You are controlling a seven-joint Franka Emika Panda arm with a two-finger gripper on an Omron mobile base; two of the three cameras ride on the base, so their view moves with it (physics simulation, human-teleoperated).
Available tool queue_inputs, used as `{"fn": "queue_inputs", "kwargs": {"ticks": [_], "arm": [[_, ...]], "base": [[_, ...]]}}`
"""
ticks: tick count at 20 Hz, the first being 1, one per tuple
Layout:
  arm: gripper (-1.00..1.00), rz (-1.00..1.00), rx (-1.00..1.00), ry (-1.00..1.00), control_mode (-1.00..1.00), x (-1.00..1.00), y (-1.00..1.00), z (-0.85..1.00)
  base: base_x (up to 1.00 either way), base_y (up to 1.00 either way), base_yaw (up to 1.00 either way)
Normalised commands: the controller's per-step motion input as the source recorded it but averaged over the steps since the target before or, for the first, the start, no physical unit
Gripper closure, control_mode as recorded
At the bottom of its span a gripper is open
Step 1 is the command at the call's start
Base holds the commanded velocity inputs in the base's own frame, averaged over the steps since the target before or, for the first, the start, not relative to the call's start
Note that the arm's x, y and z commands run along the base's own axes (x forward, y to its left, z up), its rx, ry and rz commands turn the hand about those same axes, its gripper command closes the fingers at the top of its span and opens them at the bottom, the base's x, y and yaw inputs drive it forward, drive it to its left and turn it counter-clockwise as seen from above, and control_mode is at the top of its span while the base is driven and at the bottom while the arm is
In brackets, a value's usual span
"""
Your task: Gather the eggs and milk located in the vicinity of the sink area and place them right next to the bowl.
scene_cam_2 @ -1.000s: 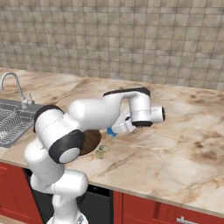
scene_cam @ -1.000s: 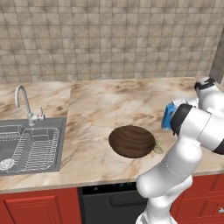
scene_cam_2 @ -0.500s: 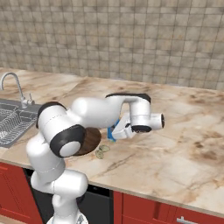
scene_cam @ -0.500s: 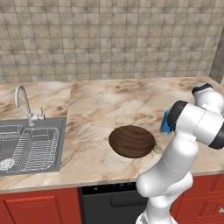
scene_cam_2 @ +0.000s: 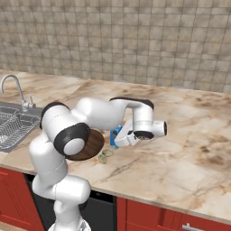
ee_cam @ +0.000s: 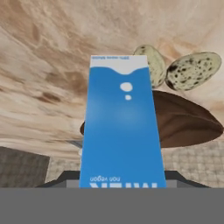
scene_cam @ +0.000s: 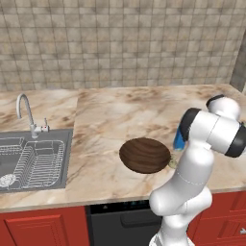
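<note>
My gripper (scene_cam_2: 119, 138) is shut on the milk (scene_cam_2: 115, 135), a slim bright-blue carton held low over the counter just right of the bowl (scene_cam_2: 92, 145). From the left base the milk (scene_cam: 178, 138) peeks out from behind my forearm, beside the dark-brown wooden bowl (scene_cam: 144, 155). Two pale speckled eggs (scene_cam_2: 106, 157) lie on the marble at the bowl's front right rim. In the hand view the milk (ee_cam: 120, 131) runs straight out from the fingers, with the eggs (ee_cam: 192, 70) and the bowl (ee_cam: 186, 120) just beyond it. Whether the carton touches the counter I cannot tell.
The steel sink (scene_cam: 48, 168) with its wire rack (scene_cam: 29, 158) and curved faucet (scene_cam: 25, 111) sits at the counter's left end. The tiled wall runs along the back. Bare marble counter (scene_cam_2: 189, 135) stretches to the right of the carton.
The hand has sunk a little with the milk and drawn slightly closer to the bowl. The grip has stayed the same, and the bowl and eggs have not moved.
</note>
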Motion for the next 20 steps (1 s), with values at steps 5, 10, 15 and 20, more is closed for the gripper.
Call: {"fn": "queue_inputs", "kwargs": {"ticks": [5, 10, 15, 20], "arm": [[1.0, 0.0, 0.0, 0.0, -1.0, 0.13, 0.02, -0.22], [1.0, 0.0, 0.0, 0.0, -1.0, 0.23, 0.0, -0.18], [1.0, 0.0, 0.0, 0.0, -1.0, 0.34, 0.0, -0.14], [1.0, 0.0, 0.0, 0.0, -1.0, 0.28, 0.0, -0.2]], "base": [[0.0, 0.0, 0.0], [0.0, 0.0, 0.0], [0.0, 0.0, 0.0], [0.0, 0.0, 0.0]]}}
